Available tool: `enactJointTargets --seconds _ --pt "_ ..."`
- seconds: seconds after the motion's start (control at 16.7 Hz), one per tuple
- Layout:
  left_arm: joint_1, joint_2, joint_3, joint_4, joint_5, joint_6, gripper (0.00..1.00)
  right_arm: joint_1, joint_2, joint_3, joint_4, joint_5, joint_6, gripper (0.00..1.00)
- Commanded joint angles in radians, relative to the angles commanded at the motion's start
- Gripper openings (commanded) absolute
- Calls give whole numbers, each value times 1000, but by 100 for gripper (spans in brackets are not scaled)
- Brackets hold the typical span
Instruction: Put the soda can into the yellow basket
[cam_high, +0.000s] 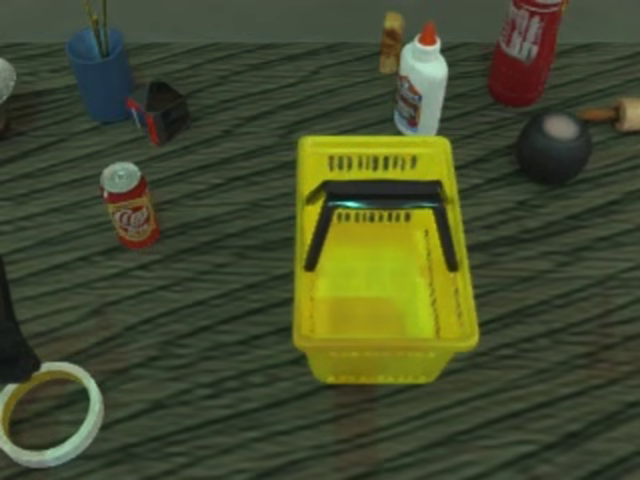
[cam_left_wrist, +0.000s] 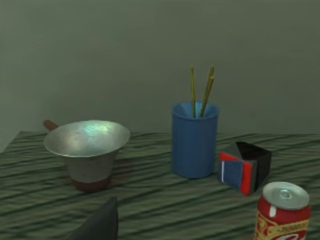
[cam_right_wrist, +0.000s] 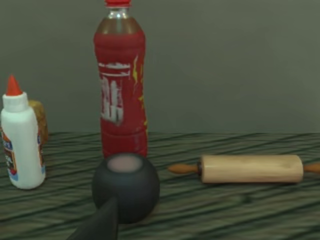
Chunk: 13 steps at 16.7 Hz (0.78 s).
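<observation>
Left arm (cam_high: 12, 335): sitting at the table's left edge; jaw state impossible to tell.
Soda can (cam_high: 129, 205): standing upright, left of the yellow basket (cam_high: 383, 345).
Surface: dark wavy-grained table (cam_high: 200, 340), possibly cloth.

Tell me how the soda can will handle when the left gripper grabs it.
The soda can stands upright and narrow, so an off-centre nudge could tip it. Its round, smooth-looking wall may slip or roll if toppled. It probably feels rigid, though thin walls may dent.
</observation>
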Motion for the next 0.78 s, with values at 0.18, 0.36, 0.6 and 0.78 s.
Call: enactJointTargets --seconds 0.18,0.36,0.6,0.78 --pt "-1 10 10 -6 0 3 100 0 0 0 0 0 0 100" --pt "-8 101 102 -65 -1 31 100 0 0 0 0 0 0 100" --pt "-29 365 347 -227 -1 113 100 0 0 0 0 0 0 100" --pt "-52 650 597 -393 -1 200 100 0 0 0 0 0 0 100"
